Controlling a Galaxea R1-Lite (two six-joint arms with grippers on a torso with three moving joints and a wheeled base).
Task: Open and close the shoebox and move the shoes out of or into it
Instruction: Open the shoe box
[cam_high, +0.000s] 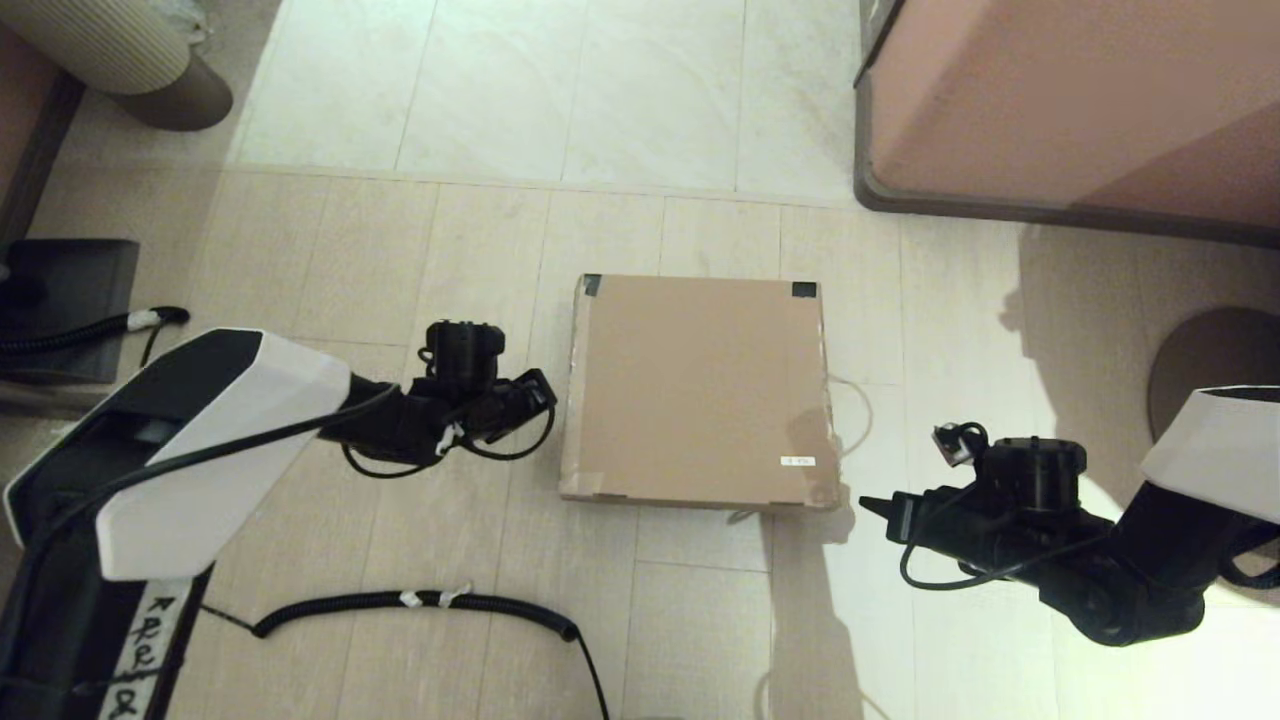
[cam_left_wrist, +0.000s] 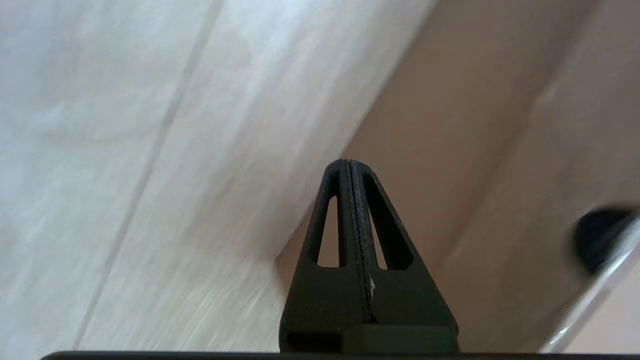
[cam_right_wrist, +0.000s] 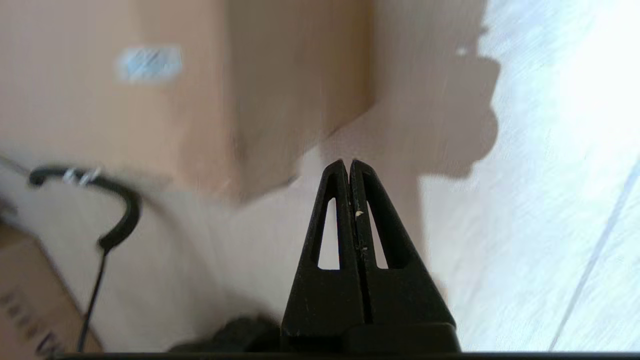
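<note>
Nearest, a black coiled cable (cam_high: 420, 600) is seen lying on the floor (cam_high: 500, 120). Further on, the box (cam_high: 697, 390) is set flat on the floor with its lid closed. The left gripper (cam_high: 545, 392) is held just beside its left side, fingers pressed together on nothing. The right gripper (cam_high: 868, 505) is poised near its near right corner, likewise closed and empty. Beyond, a pinkish block (cam_high: 1080, 100) is seen.
</note>
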